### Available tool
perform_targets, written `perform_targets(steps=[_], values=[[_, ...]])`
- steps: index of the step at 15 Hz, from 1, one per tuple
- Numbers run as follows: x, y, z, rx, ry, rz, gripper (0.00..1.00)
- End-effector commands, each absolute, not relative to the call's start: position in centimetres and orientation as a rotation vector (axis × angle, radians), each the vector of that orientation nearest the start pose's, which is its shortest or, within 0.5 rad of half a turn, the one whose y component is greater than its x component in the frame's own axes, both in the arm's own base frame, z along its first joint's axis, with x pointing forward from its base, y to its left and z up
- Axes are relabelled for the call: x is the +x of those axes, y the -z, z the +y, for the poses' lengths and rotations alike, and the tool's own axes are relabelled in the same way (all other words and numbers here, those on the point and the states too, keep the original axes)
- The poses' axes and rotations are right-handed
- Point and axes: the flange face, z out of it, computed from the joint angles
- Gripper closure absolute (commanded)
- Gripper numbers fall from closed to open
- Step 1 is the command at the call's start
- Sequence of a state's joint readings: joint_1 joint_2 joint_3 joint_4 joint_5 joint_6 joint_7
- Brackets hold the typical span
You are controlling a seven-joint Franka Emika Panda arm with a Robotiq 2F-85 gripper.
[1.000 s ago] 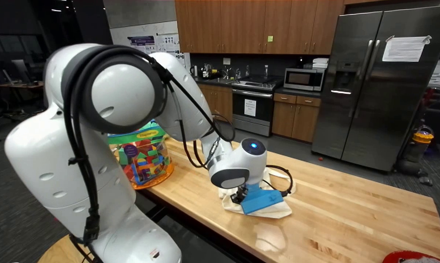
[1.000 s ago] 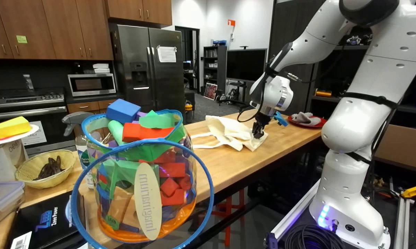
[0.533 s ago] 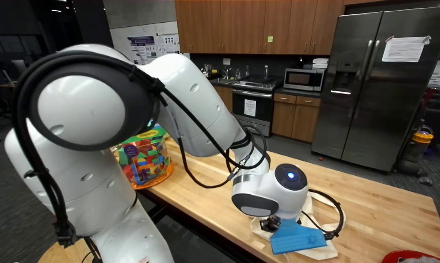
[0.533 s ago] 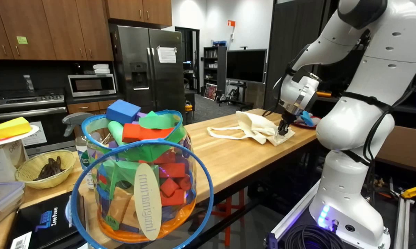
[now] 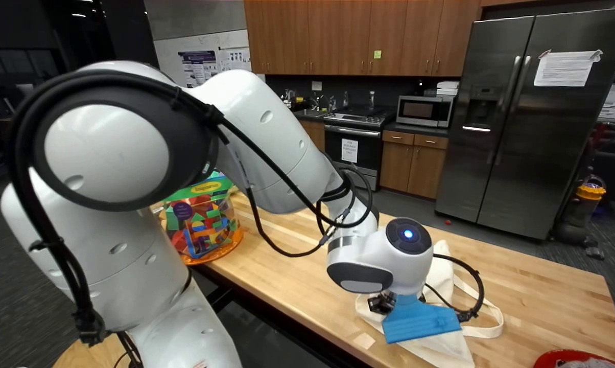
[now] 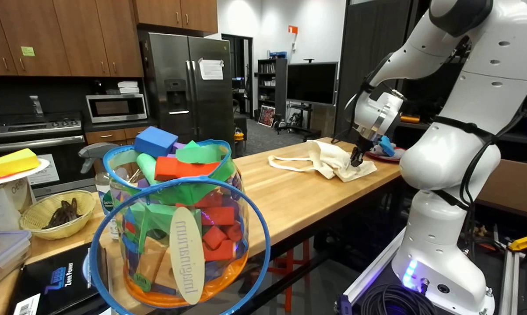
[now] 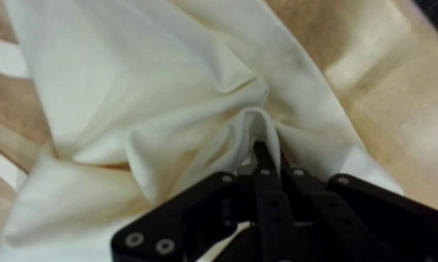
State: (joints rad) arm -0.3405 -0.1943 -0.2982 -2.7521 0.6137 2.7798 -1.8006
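A cream cloth bag with long straps lies crumpled on the wooden table. It shows in both exterior views (image 5: 443, 350) (image 6: 327, 158) and fills much of the wrist view (image 7: 139, 83). My gripper (image 7: 271, 156) is shut on a raised fold of the bag, with cloth pinched between its black fingertips. In both exterior views the gripper (image 5: 381, 303) (image 6: 356, 157) points down at the bag, low over the table near its edge. A blue flat piece (image 5: 420, 321) is fixed at the wrist and hides part of the bag.
The wooden table (image 5: 532, 291) carries a clear bag of colored blocks (image 6: 219, 214) (image 5: 205, 220). A red plate (image 5: 552, 356) with grey cloth lies at the table's end. A wicker basket (image 6: 31, 221), spray bottle (image 6: 103, 186) and black box (image 6: 49, 280) stand near the blocks.
The arm has carried the gripper along the table toward the red plate, dragging the bag with it. In the last half second it moved only slightly, and the bag's straps shifted.
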Motion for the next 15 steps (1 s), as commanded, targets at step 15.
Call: perform_targets(steps=[15], values=[[55.1,-46.9,-5.7,-2.662,0.858,-1.806,0.99]])
